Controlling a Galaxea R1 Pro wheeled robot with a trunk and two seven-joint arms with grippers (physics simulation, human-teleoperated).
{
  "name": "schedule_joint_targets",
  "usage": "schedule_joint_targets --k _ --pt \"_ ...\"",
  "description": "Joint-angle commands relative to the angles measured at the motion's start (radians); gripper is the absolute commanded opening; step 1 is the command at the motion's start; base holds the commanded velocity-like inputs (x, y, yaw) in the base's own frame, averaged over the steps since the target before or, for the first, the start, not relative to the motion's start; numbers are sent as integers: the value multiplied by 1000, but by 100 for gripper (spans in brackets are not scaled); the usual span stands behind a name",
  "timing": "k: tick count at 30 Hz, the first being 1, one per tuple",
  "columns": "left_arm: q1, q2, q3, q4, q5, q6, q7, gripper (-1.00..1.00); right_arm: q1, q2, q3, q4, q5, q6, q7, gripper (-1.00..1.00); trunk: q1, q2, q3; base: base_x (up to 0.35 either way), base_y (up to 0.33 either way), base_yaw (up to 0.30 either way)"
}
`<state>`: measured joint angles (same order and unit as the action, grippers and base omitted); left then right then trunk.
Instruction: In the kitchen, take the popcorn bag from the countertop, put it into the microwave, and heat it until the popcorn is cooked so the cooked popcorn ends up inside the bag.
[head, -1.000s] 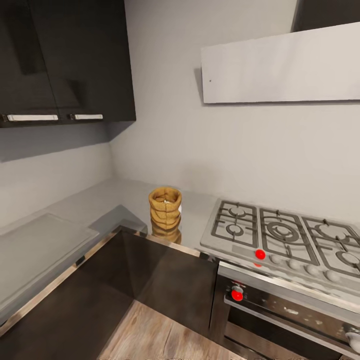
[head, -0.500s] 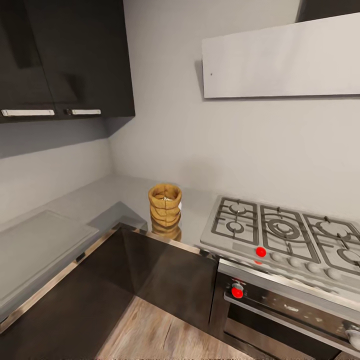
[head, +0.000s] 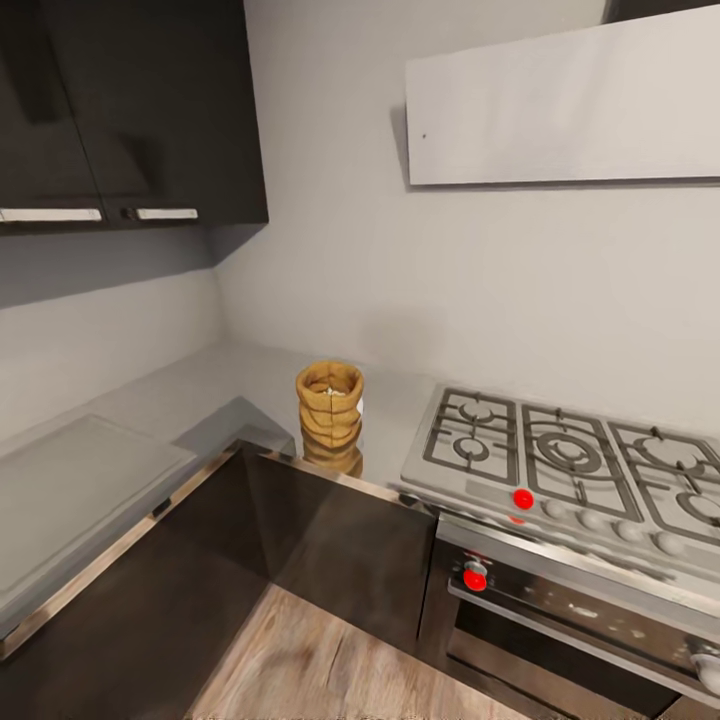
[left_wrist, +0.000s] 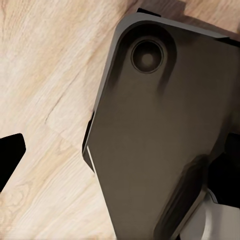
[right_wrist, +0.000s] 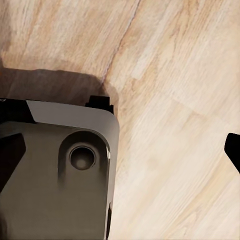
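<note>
The tan-brown popcorn bag (head: 329, 408) stands upright on the light-grey countertop (head: 200, 395), near the inner corner and just left of the gas hob. Its rolled rim is open, and a few pale bits of popcorn (head: 331, 392) show faintly inside. The microwave is out of view. In the left wrist view my left gripper (left_wrist: 120, 160) hangs over the wooden floor with its dark fingertips (left_wrist: 10, 156) far apart and nothing between them. My right gripper (right_wrist: 120, 150) is likewise open above the floor, holding nothing.
A ridged grey gas hob (head: 570, 460) with a black oven (head: 580, 620) beneath it fills the right. Dark upper cabinets (head: 130, 110) and a white hood (head: 560, 100) hang above. Dark lower cabinet fronts (head: 330, 550) border the wooden floor (head: 330, 670). My dark base (left_wrist: 160, 125) lies under both wrists.
The whole head view has shifted slightly, so the camera has moved. The bag stands where it was on the countertop.
</note>
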<state>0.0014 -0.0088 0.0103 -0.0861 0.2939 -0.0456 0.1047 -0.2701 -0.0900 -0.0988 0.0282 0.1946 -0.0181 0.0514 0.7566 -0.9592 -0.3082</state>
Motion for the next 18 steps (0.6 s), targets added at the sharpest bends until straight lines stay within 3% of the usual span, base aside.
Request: schedule_joint_targets --k 1,18 --pt "0 0 0 -1 4 -2 3 100 -1 0 -9 2 9 -2 2 100 0 -1 -3 0 0 0" --pt "0 1 0 -1 4 -3 3 100 -1 -4 -9 2 9 -6 2 100 0 -1 -30 0 0 0"
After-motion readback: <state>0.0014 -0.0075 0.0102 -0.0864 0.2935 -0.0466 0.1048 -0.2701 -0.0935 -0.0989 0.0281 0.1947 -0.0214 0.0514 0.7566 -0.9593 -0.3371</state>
